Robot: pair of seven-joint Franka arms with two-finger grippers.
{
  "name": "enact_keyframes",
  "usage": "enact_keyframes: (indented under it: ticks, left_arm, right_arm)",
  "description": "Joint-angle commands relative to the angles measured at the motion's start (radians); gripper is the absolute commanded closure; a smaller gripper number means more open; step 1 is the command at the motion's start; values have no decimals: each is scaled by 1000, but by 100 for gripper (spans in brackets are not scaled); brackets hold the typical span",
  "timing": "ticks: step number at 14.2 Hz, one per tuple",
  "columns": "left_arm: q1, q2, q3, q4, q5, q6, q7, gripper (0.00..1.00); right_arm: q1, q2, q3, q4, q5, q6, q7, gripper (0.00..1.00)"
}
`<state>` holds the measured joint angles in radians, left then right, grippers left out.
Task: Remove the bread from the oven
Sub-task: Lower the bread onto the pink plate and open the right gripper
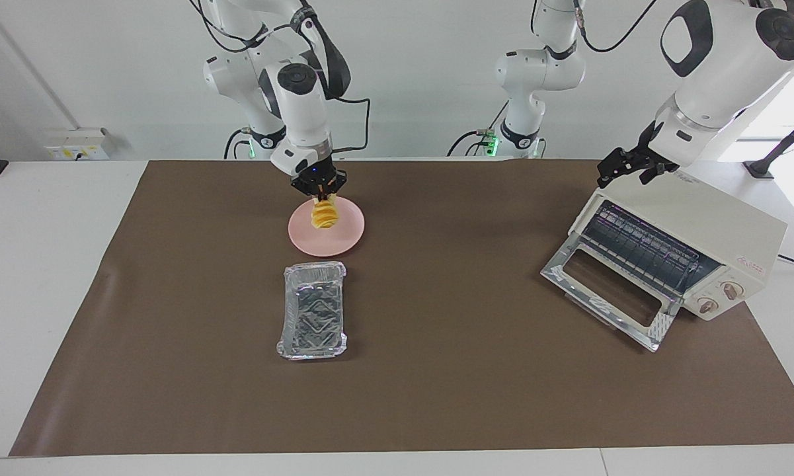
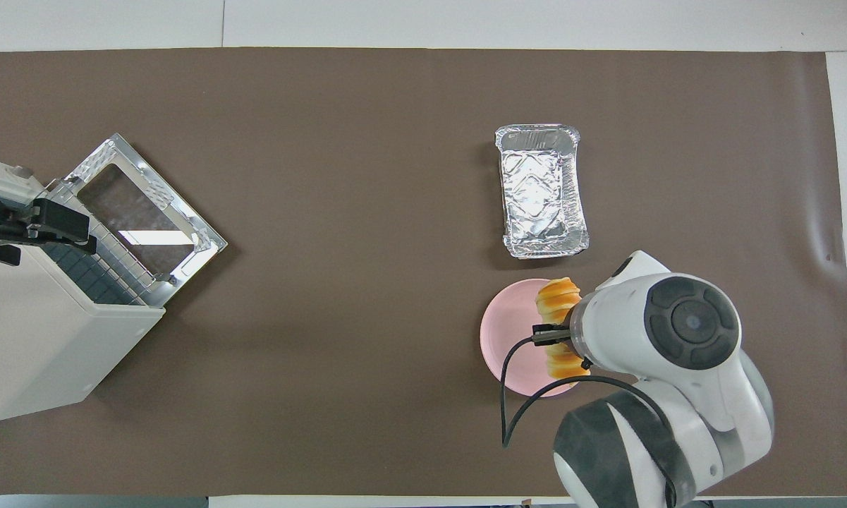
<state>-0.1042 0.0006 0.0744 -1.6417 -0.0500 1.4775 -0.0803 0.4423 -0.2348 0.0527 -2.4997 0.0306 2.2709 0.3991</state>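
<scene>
Golden bread [image 1: 324,215] gripped by right end effector [image 1: 319,192] pointing down over pink plate [image 1: 344,238], left end effector [image 1: 625,165] open above oven [image 1: 701,244]

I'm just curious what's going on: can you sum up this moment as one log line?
right gripper: shut on bread, over pink plate | left gripper: open, over oven | foil tray: empty
</scene>
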Motion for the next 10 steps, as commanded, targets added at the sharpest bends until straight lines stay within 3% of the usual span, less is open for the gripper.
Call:
enact_keyframes:
  ticks: [1,6,9,10]
  left_arm:
    - [8,-25,-5,-24,7,17,5,0]
    - [8,-25,-5,-24,7,17,5,0]
    - [8,-25,-5,-24,7,17,5,0]
    - [8,-25,-7,-24,7,17,5,0]
  right_arm:
    - [1,34,-1,-47,12,103,3,100]
    - [22,109,-1,-47,12,188,14,100]
    - [23,114,-2,-42,12,190,3,100]
    - [23,115,-2,-38,12,188,3,59]
